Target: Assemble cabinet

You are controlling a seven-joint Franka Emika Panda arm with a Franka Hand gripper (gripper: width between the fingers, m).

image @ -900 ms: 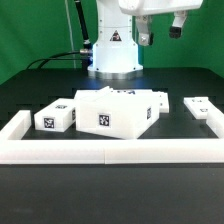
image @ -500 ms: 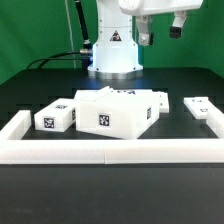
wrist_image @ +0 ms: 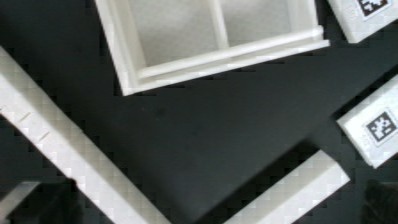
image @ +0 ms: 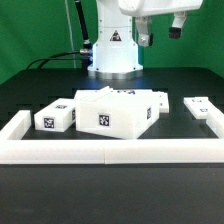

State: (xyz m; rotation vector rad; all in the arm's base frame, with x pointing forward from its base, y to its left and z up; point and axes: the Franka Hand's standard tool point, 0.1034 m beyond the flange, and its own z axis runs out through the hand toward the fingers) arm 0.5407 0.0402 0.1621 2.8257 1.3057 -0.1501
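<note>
The cabinet's large white box (image: 115,112) lies in the middle of the black table, with a tag on its front. A small tagged white part (image: 55,117) lies at its left, a flat tagged part (image: 199,105) at the right, and another part (image: 158,100) against its far right side. My gripper (image: 161,34) hangs high above the table, open and empty, touching nothing. In the wrist view the box (wrist_image: 214,40) shows a framed face with two panels, and tagged parts (wrist_image: 377,125) lie beside it. Two grey fingers show at the lower corners.
A low white border wall (image: 110,151) runs along the front and both sides of the work area; two stretches of it (wrist_image: 63,150) cross the wrist view. The robot's base (image: 113,50) stands behind the parts, with cables at the exterior view's left.
</note>
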